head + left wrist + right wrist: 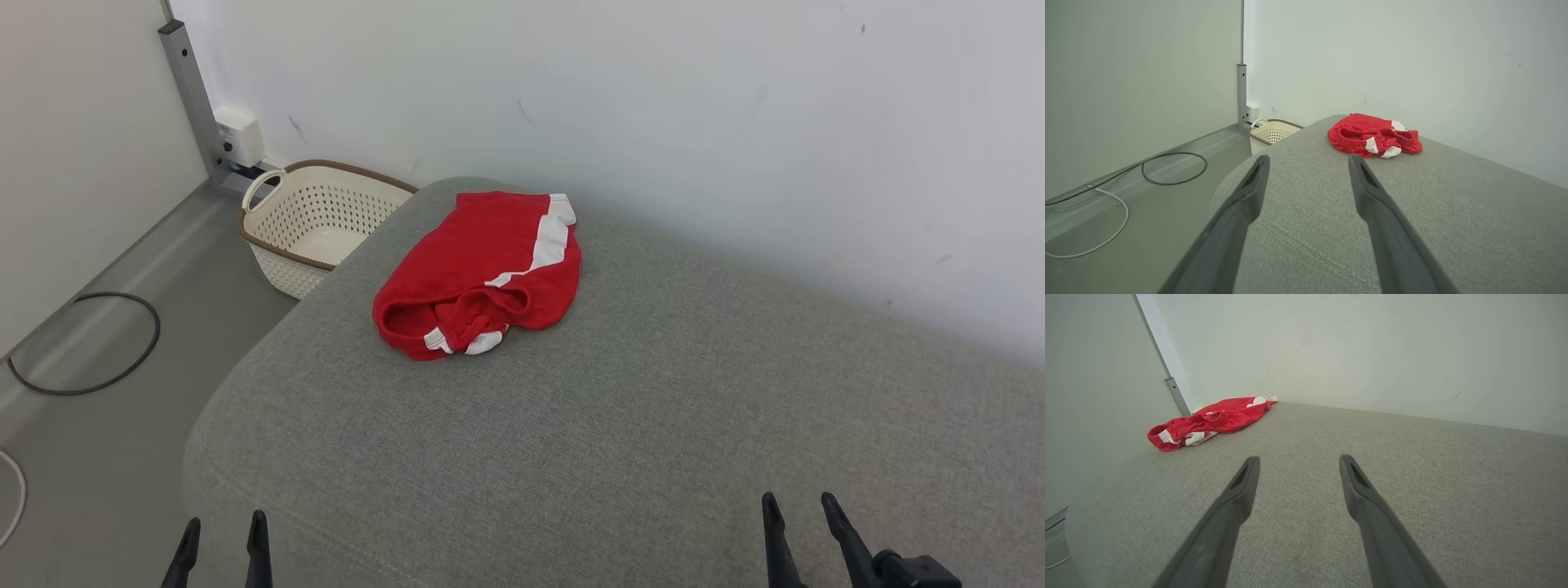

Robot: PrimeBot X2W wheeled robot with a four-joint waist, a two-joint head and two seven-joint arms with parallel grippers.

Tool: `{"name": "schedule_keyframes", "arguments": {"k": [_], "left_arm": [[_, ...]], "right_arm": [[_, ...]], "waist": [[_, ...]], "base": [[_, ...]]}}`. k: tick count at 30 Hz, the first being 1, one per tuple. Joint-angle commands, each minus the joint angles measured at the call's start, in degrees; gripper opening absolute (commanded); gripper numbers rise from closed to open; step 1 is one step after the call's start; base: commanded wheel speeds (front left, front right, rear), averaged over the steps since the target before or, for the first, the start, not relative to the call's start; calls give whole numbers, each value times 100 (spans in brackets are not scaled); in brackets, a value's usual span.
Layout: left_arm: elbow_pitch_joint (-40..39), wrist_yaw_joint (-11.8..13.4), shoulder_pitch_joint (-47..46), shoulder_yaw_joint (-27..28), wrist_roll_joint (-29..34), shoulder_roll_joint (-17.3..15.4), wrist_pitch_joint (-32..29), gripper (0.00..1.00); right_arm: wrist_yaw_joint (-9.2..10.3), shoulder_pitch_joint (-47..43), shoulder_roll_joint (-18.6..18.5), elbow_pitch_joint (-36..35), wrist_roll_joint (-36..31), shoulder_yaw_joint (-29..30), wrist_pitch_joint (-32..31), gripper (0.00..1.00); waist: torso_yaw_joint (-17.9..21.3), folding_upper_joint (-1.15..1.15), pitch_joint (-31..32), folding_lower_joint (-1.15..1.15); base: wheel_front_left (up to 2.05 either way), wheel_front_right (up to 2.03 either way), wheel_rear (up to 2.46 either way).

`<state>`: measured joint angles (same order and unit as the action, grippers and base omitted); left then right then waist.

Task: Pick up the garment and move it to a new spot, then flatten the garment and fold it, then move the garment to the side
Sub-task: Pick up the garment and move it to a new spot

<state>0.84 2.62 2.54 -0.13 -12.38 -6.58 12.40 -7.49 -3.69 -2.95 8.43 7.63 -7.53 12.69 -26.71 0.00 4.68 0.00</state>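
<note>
No lettering, label, brand, number or sign is readable anywhere — not on any surface or object in view.

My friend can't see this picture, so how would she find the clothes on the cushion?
Find the big grey cushion against the white wall. Near its far left end, close to the cream basket on the floor, lie crumpled shorts. They are the one bright red thing, with white stripes.
</note>
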Motion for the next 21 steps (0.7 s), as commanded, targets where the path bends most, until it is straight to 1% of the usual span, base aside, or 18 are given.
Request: {"name": "schedule_keyframes", "arguments": {"k": [1,7,10,16,21], "left_arm": [[-35,15,109,31,-48,-30,-3,100],[-49,71,81,84,-148,-27,0,100],[-67,89,1,153,-203,-40,-5,100],[-123,-86,-587,255,-452,-212,-104,100],[145,-259,-1467,363,-551,-529,-246,100]], "right_arm": [[0,64,10,19,38,-18,38,100],[0,47,9,89,59,-38,69,100],[0,49,10,76,34,-58,82,100],[0,478,6,-25,-35,-428,-9,100],[0,929,3,-46,-21,-832,-23,100]], "waist": [[-16,0,-8,0],[12,0,22,0],[118,0,9,0],[715,0,-333,0],[1304,0,-720,0]], "base": [[0,0,0],[0,0,0],[0,0,0],[0,0,0],[0,0,0]]}}
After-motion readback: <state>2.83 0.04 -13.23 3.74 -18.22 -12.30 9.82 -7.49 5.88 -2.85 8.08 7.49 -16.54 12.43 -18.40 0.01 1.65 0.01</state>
